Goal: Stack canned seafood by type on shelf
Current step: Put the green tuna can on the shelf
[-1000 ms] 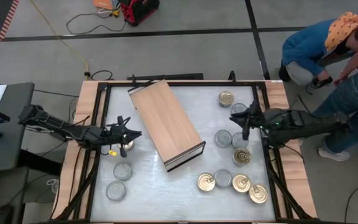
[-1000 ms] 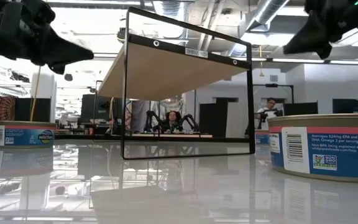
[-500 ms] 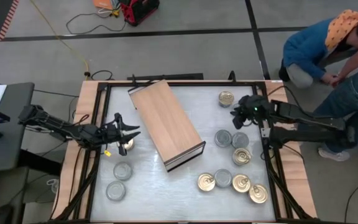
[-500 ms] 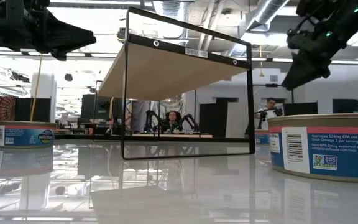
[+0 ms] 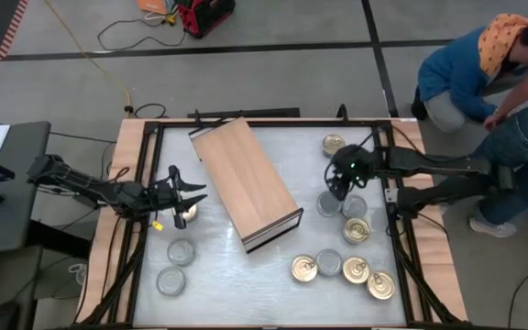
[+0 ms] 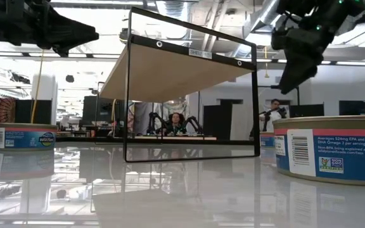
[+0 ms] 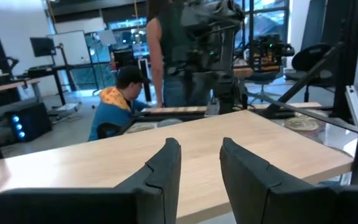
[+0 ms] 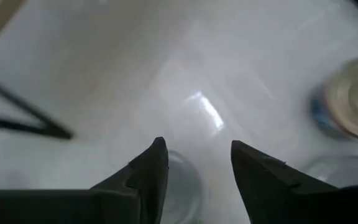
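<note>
The right hand (image 5: 336,190) hangs above the bench (image 5: 246,275), pointing down, its fingers (image 8: 149,168) parted with nothing between them. Right under it sits a silver-topped tin (image 5: 329,203), and just beside that are another silver tin (image 5: 354,206) and a gold-topped tin (image 5: 356,230). Farther from this hand, toward the bench's near edge, lies a row of three gold tins (image 5: 355,269) with a silver one (image 5: 329,262) among them. One gold tin (image 5: 334,145) stands behind the hand with a silver tin close beside it.

The left hand (image 5: 187,195) hovers at the other side, fingers (image 7: 164,165) narrowly apart and empty. A tin (image 5: 186,214) lies just under it; two silver tins (image 5: 181,250) sit nearer the front. The shelf (image 5: 244,179) lies slantwise between both hands.
</note>
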Robot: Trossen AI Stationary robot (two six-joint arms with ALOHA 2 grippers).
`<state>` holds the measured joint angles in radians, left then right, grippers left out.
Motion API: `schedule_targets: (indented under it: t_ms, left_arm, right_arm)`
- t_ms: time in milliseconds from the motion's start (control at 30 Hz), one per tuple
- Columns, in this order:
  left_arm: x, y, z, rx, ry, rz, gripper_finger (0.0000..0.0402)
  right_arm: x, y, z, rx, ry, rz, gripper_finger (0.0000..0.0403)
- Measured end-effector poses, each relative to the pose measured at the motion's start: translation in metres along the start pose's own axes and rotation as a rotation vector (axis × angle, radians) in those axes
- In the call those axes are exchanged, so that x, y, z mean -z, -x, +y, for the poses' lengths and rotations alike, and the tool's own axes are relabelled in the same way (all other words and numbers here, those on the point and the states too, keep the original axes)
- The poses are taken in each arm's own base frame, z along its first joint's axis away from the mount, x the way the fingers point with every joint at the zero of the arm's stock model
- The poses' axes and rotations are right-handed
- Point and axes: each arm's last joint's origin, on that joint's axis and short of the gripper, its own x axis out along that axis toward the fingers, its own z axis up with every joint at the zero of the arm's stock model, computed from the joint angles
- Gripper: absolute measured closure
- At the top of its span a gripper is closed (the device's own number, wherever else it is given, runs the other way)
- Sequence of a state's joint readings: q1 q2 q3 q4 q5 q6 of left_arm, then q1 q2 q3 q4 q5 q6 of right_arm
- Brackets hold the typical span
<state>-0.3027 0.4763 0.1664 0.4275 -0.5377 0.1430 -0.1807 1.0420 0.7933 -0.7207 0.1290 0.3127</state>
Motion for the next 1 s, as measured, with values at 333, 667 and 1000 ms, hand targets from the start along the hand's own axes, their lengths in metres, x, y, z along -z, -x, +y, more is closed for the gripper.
schedule_targets:
  t_ms: [333, 667, 1000]
  left_arm:
    - [-0.002, -0.001, 0.0, -0.001, 0.023, 0.029, 0.0298]
    - [-0.002, -0.001, -0.002, 0.071, 0.073, 0.024, 0.0299]
    - [-0.001, 0.001, -0.006, 0.157, 0.13, 0.043, 0.0299]
  right_arm:
    - [0.028, -0.022, 0.078, 0.056, 0.326, 0.152, 0.0241]
    - [0.067, -0.039, 0.124, 0.211, 0.553, 0.186, 0.0279]
    - [0.073, -0.063, 0.125, 0.288, 0.527, 0.255, 0.0198]
